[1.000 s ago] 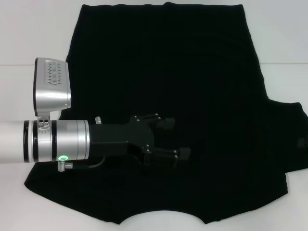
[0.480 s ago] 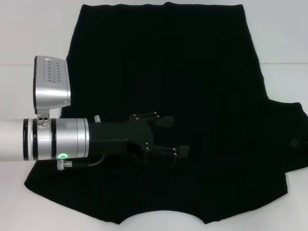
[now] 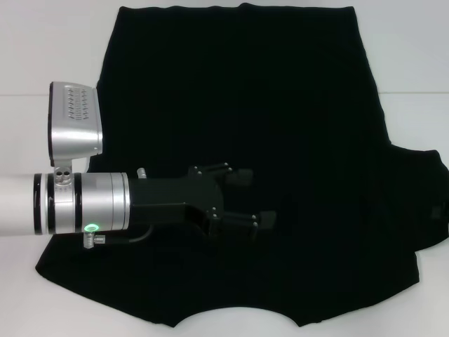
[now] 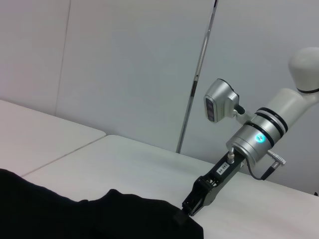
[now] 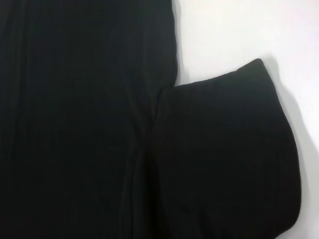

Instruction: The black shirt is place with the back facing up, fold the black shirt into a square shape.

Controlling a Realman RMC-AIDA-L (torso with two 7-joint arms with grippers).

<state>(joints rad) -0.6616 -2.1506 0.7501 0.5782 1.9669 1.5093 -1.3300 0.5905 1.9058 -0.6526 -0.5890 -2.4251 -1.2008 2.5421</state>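
Note:
The black shirt (image 3: pixel 280 105) lies spread flat on the white table (image 3: pixel 42 56), plain side up, with its neck opening toward the near edge. My left gripper (image 3: pixel 256 199) reaches in from the left and stands open over the shirt's left-middle, nothing between its fingers. The right sleeve (image 3: pixel 421 203) sticks out at the right. My right gripper (image 4: pixel 188 210) shows in the left wrist view with its tip at that sleeve's outer edge; in the head view only a small dark bit of the right gripper (image 3: pixel 440 212) shows. The right wrist view looks down on the sleeve (image 5: pixel 229 159) and the shirt's body (image 5: pixel 75 124).
Bare white tabletop (image 4: pixel 139 164) surrounds the shirt on the left, right and far sides. A seam between two table sections (image 3: pixel 28 95) runs across the far left. White walls stand behind the table.
My left gripper has edged very slightly away from the near edge. The dark bit of the right gripper at the sleeve's edge has shifted a little. The right sleeve's outer near corner has drawn in a little; the rest of the shirt lies as before.

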